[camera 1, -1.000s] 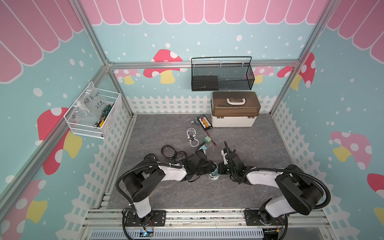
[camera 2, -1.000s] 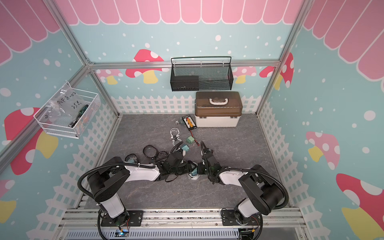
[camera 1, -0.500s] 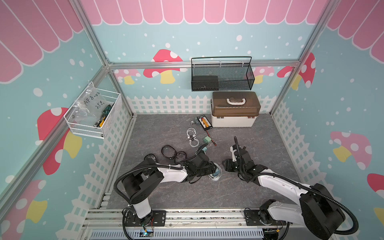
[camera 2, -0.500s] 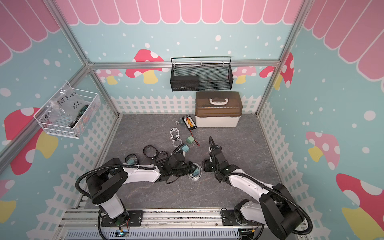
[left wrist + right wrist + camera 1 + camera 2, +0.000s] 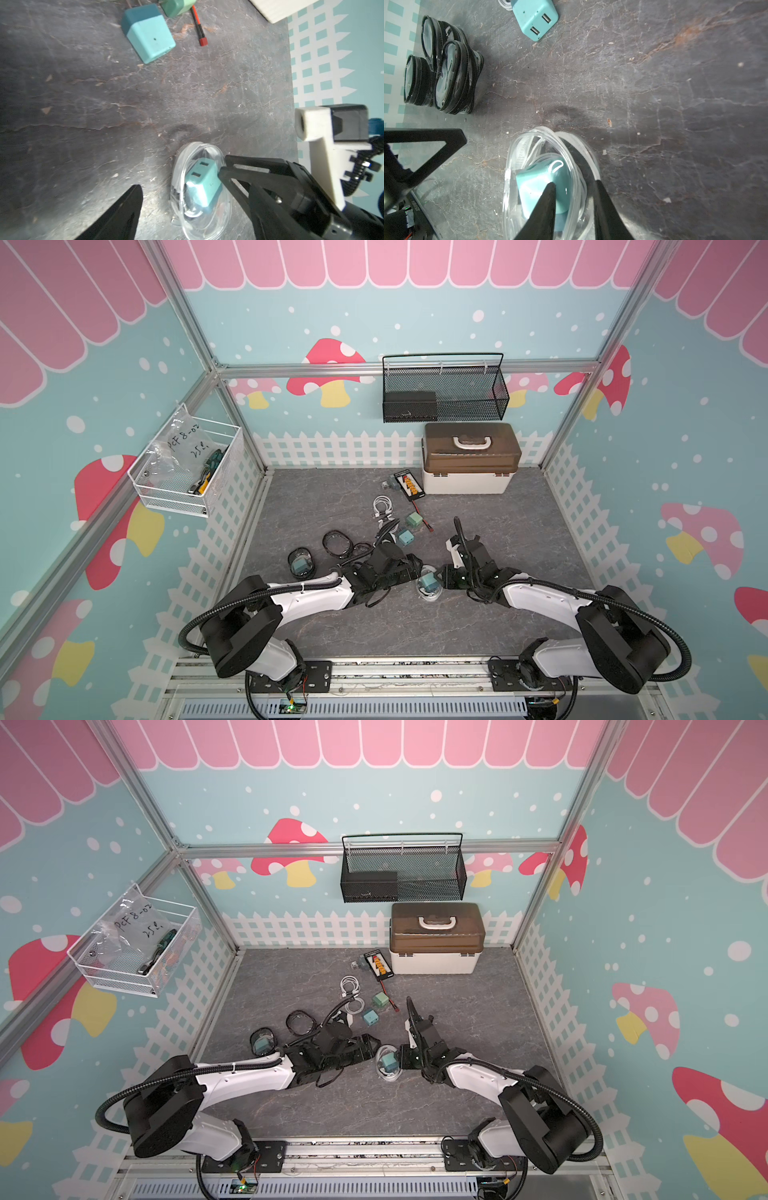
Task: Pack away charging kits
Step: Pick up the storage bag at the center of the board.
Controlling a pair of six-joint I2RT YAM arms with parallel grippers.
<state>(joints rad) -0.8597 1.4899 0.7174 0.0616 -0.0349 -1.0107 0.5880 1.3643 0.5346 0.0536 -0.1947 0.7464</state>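
The right gripper [image 5: 574, 182] has its black jaws drawn narrow, closing astride the wall of a clear round plastic pouch [image 5: 527, 145]. The pouch holds a teal-green cube plug adapter [image 5: 535, 178] and a coiled white cable [image 5: 581, 187], and one jaw overlaps the adapter. The left gripper [image 5: 412, 568] is spread wide and empty, with the pouch just ahead of its jaws, untouched.

Right gripper [image 5: 575, 184] straddles the rim of a clear pouch [image 5: 509, 158] holding a teal adapter [image 5: 537, 178] and white cable [image 5: 581, 191] on the grey floor [image 5: 654, 83]. A second adapter [image 5: 534, 16] and three black-zipped pouches [image 5: 444, 76] lie beyond.
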